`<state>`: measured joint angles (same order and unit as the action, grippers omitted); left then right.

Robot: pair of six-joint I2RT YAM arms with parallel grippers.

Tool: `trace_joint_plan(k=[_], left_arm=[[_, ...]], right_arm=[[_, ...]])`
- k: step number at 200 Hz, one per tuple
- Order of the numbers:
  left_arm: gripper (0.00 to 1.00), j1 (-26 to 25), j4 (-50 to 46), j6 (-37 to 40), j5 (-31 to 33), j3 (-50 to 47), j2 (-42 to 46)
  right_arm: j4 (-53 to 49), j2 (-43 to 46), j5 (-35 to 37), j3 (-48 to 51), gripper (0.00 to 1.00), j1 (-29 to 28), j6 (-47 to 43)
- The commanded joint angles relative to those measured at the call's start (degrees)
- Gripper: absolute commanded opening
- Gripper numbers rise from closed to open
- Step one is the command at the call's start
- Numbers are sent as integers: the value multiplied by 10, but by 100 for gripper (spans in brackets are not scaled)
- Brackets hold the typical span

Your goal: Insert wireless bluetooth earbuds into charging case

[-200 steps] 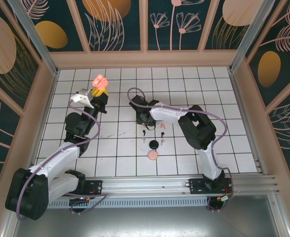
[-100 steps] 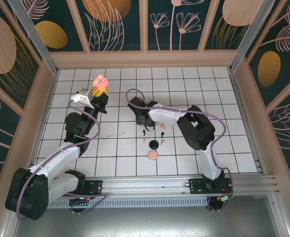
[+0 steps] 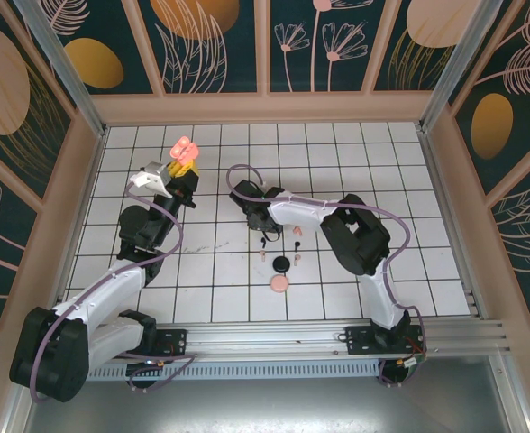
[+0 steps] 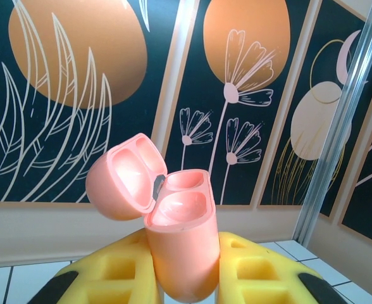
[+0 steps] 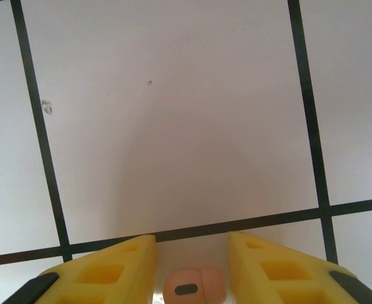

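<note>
My left gripper is raised over the far left tiles, shut on an upright pink charging case. Its lid hangs open to the left and both wells are bare. My right gripper points straight down at the white tiles near the table's middle. Its yellow fingers stand apart, and a pink earbud lies between them with a gap on each side. More earbuds lie loose on the tiles: a pink one, a black one and a pale peach one.
A round black case and a round peach case sit shut on the tiles in front of the right gripper. Another black bud lies beside the black case. Wooden walls and metal posts ring the tiled floor.
My right gripper has stayed over the same spot, and its jaws have narrowed slightly. The left arm and the case have not moved.
</note>
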<state>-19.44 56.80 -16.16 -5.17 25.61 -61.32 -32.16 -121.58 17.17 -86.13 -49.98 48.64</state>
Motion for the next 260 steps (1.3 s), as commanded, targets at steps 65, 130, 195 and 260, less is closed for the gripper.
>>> trace_joint_plan(k=[65,130,195,260], left_arm=[[0,-1,12,-7,-9,4,6],[0,-1,29,-3,-23,-5,3],[0,-5,45,-5,-31,-6,-17],[0,-14,41,-9,-23,-5,-28]], right_arm=[[-19,-22,-29,-5,26,-20,23],[6,54,-2,16,24,-11,19],[61,148,-12,62,22,15,-3],[35,63,-36,43,22,22,-59]])
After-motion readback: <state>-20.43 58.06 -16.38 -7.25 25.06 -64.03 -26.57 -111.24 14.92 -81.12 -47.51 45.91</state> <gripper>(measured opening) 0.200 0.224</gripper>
